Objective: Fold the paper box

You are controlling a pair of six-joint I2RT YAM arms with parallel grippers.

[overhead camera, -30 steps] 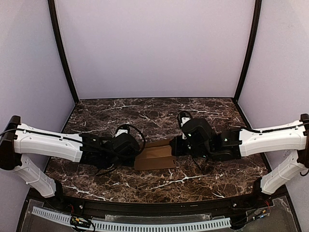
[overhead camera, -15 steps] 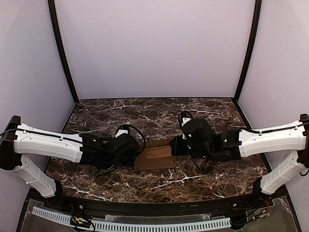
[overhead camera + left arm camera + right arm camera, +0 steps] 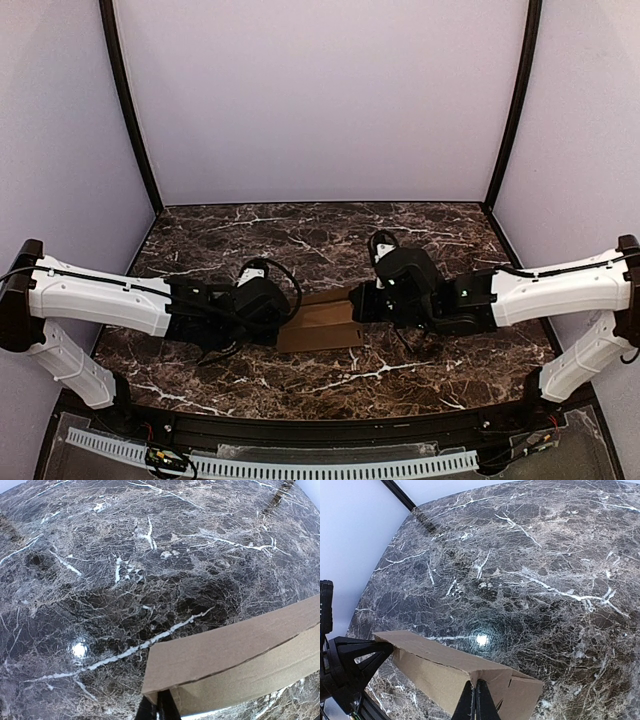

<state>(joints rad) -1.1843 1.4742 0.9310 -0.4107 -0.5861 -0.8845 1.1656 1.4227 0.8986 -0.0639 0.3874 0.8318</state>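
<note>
Status check on the paper box [image 3: 320, 325]: found at or just above the marble table [image 3: 330, 235] (contact not clear), a little toward 6 o'clock from its centre. Pinched at the 9 o'clock end by the left gripper [image 3: 160, 705], fingers closed tight on the cardboard edge. Pinched likewise at the 3 o'clock end by the right gripper [image 3: 476, 695]. Judged early in the job: the long sides folded up into an open trough. Left to do, by this reading: squaring the walls, tucking tabs, closing both ends.

Bright, even light; glare spots on tabletop [image 3: 481, 639].
</note>
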